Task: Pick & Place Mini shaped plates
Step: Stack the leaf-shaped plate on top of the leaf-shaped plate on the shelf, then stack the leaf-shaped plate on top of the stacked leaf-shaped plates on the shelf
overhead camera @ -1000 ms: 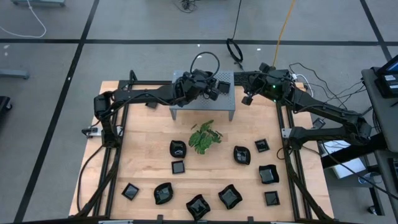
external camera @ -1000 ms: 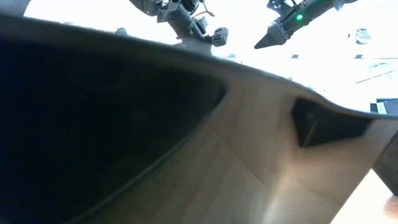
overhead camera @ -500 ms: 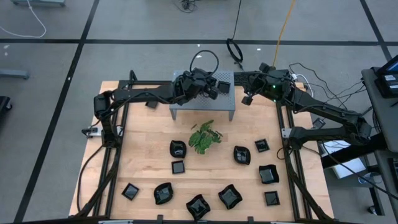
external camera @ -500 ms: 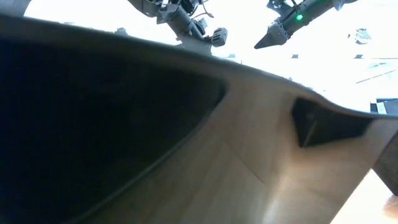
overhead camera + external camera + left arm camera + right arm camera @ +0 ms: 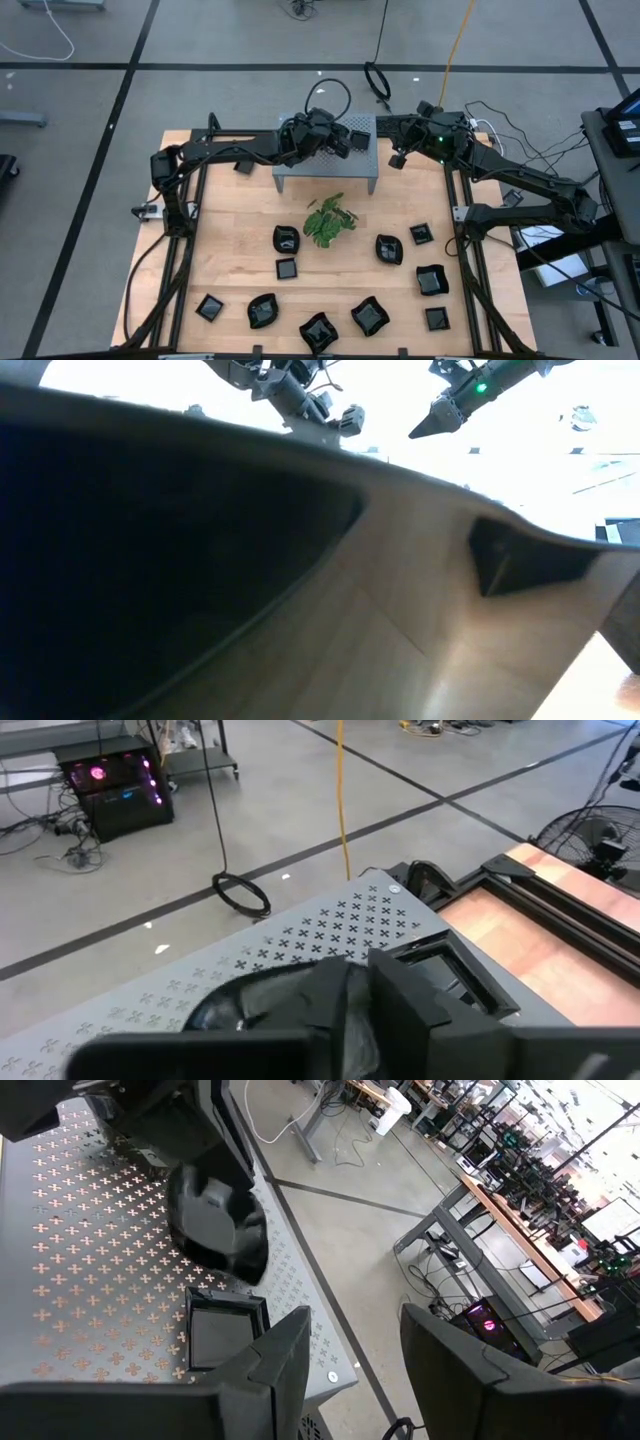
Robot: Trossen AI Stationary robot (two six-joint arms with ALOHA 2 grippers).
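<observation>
Scattering across the near half of a wooden table, about ten mini shaped plates sit loose, glossy and black, around a green leafy plant. Beyond the plant stands a grey perforated stand. The left gripper hovers low over its top, a rounded black plate between its fingers; whether it grips cannot be told. A square plate rests just beside it on the stand. The right gripper hangs past the stand's far right corner, fingers apart, holding nothing.
</observation>
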